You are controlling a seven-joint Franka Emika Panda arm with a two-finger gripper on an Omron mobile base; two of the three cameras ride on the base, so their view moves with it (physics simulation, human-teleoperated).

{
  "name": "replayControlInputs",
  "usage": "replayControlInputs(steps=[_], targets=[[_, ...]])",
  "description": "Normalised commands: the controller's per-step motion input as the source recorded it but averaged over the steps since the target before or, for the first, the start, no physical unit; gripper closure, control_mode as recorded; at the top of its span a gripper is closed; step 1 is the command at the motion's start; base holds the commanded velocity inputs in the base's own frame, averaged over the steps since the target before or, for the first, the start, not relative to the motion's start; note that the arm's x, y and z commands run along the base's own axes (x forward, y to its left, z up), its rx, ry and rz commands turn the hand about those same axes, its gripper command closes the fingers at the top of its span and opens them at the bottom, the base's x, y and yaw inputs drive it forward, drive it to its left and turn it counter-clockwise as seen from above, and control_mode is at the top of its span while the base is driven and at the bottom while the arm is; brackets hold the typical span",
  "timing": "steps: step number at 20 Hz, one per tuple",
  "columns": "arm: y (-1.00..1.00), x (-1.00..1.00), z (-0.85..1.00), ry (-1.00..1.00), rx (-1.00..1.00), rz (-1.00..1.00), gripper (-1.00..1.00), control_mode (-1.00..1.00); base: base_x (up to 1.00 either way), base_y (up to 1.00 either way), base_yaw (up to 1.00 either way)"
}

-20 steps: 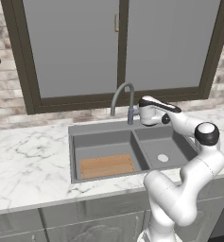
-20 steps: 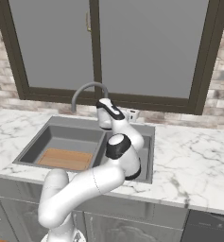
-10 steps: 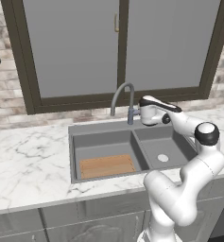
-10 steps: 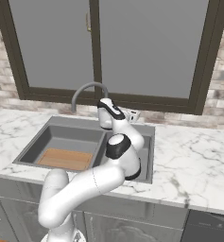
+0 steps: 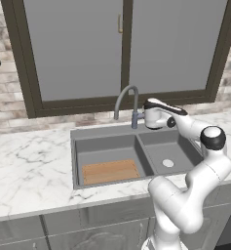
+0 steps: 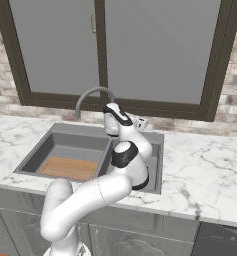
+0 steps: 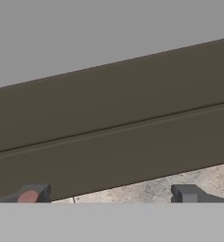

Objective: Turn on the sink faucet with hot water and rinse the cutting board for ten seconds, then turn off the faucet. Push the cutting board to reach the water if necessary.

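Note:
The sink faucet (image 5: 126, 97) arches over the dark grey sink (image 5: 103, 132); its spout also rises behind my arm in the right base view (image 6: 92, 93). The water is out of view; nothing runs from the spout. The cutting board (image 5: 110, 172) lies flat in the front of the larger basin, seen too in the right base view (image 6: 70, 168). My gripper (image 5: 140, 117) sits right beside the faucet's base, on its right, pointing at the window frame and wall behind. In the hand view my gripper (image 7: 108, 194) stands open, and a reddish patch (image 7: 28, 196) shows at the left fingertip.
The smaller basin with a round white drain (image 5: 168, 163) lies under my forearm. Marble counter (image 5: 29, 166) runs on both sides of the sink. A dark-framed window (image 5: 124, 53) and a brick wall stand close behind the faucet.

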Motion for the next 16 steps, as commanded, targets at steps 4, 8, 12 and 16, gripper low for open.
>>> replayControlInputs(steps=[4, 8, 12, 16], targets=[[-0.66, -0.16, 0.00, 0.00, 0.02, 0.00, -1.00, -1.00, 0.00, 0.00, 0.00], [-0.77, -0.19, 0.00, 0.00, 0.03, 0.00, -1.00, -1.00, 0.00, 0.00, 0.00], [-0.81, -0.16, 0.00, 0.01, 0.05, 0.00, -1.00, -1.00, 0.00, 0.00, 0.00], [-0.76, -0.10, 0.00, 0.01, 0.05, 0.00, -1.00, -1.00, 0.00, 0.00, 0.00]])
